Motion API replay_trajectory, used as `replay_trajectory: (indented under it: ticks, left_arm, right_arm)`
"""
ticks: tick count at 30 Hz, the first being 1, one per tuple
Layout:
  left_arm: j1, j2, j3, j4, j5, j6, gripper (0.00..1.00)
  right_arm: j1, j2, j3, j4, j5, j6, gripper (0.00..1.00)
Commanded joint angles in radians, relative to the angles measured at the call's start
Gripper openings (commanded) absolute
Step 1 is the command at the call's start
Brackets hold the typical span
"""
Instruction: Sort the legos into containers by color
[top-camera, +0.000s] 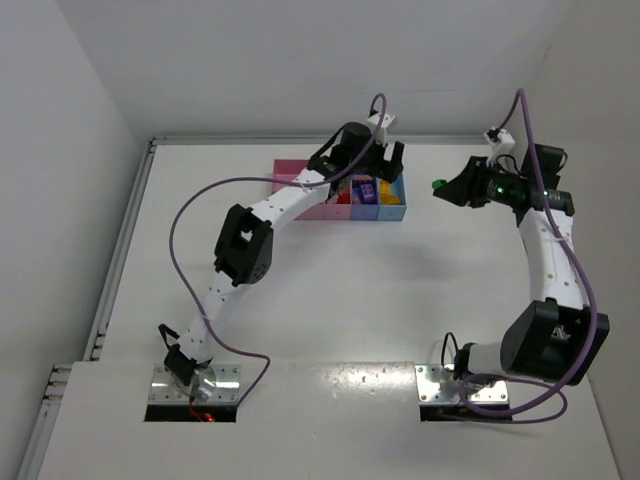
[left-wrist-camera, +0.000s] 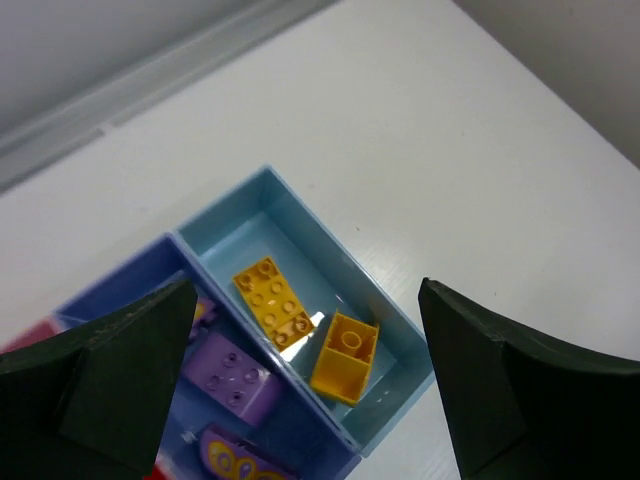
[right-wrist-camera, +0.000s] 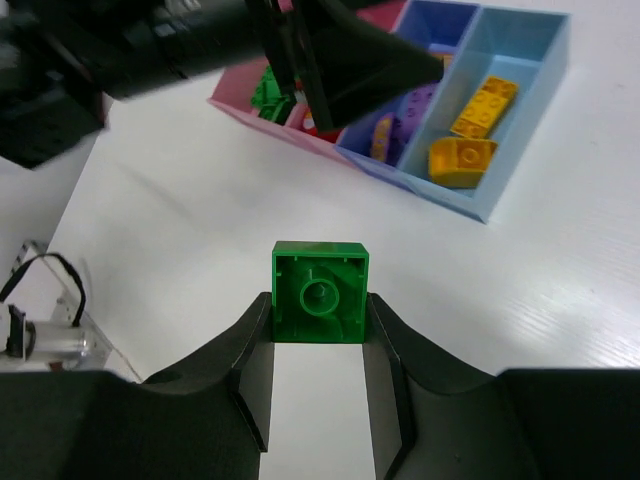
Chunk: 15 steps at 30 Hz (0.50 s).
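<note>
1. Currently pinched in right tool (right-wrist-camera: 320, 315): green brick (right-wrist-camera: 320, 292), hollow underside toward wrist camera, over bare counter (right-wrist-camera: 180, 200), off to the side of bins (right-wrist-camera: 470, 208).
2. Handling, judged: light, rigid, slick plastic; best taken on flat opposite walls.
3. Left tool (left-wrist-camera: 307, 300): spread, empty, above blue bin (left-wrist-camera: 262, 230) holding two yellow bricks (left-wrist-camera: 275, 300).
4. Right wrist only: grip detail. Top view only: both arms' spacing.

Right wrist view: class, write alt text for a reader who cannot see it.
The right end effector grips a green lego over the white table. Beyond it, the left arm hangs over the containers; the light blue bin holds two yellow legos.
</note>
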Motion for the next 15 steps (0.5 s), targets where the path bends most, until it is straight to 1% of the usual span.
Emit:
replay_trajectory:
  ticks: [1, 2, 4, 5, 6, 7, 8, 9, 10, 11, 12, 13, 14, 15]
  left_arm:
    - [0.040, -0.267, -0.019, 0.085, -0.099, 0.065, 1.00]
    - [0.054, -0.345, -0.043, 0.068, -0.099, 0.065, 1.00]
    - [0.112, -0.418, -0.112, 0.034, -0.110, 0.056, 1.00]
    - [0.140, -0.485, -0.135, -0.013, -0.110, 0.041, 1.00]
    - [0.199, -0.518, -0.181, -0.036, -0.100, 0.000, 1.00]
    - [0.232, -0.553, -0.210, -0.055, -0.100, -0.016, 1.00]
    - [0.266, -0.587, -0.243, -0.079, -0.100, -0.027, 1.00]
    - [0.324, -0.658, -0.313, -0.079, -0.100, -0.027, 1.00]
    - [0.349, -0.697, -0.354, -0.088, -0.114, -0.027, 1.00]
    - [0.372, -0.734, -0.394, -0.089, -0.114, -0.015, 1.00]
    - [0.404, -0.769, -0.468, -0.098, -0.114, 0.017, 1.00]
    - [0.418, -0.830, -0.499, -0.108, -0.151, 0.031, 1.00]
    - [0.430, -0.857, -0.525, -0.139, -0.165, 0.045, 1.00]
    - [0.442, -0.884, -0.552, -0.148, -0.174, 0.056, 1.00]
  right_arm:
    - [0.094, 0.041, 0.030, 0.076, 0.011, -0.013, 0.00]
    - [0.120, 0.059, 0.056, 0.100, 0.025, -0.013, 0.00]
    - [0.198, 0.139, 0.091, 0.125, 0.051, 0.000, 0.00]
    - [0.225, 0.169, 0.139, 0.134, 0.061, 0.000, 0.00]
    - [0.249, 0.201, 0.168, 0.134, 0.073, 0.000, 0.00]
    - [0.298, 0.270, 0.231, 0.143, 0.091, 0.000, 0.00]
    - [0.324, 0.306, 0.265, 0.144, 0.102, 0.000, 0.00]
    - [0.350, 0.340, 0.300, 0.144, 0.113, 0.000, 0.00]
    - [0.401, 0.378, 0.370, 0.144, 0.128, 0.000, 0.00]
    - [0.427, 0.454, 0.412, 0.144, 0.142, 0.009, 0.00]
    - [0.453, 0.497, 0.452, 0.144, 0.154, 0.009, 0.00]
    - [0.501, 0.539, 0.537, 0.144, 0.154, 0.019, 0.00]
    - [0.522, 0.626, 0.582, 0.144, 0.168, 0.033, 0.00]
    - [0.541, 0.672, 0.625, 0.144, 0.177, 0.033, 0.00]
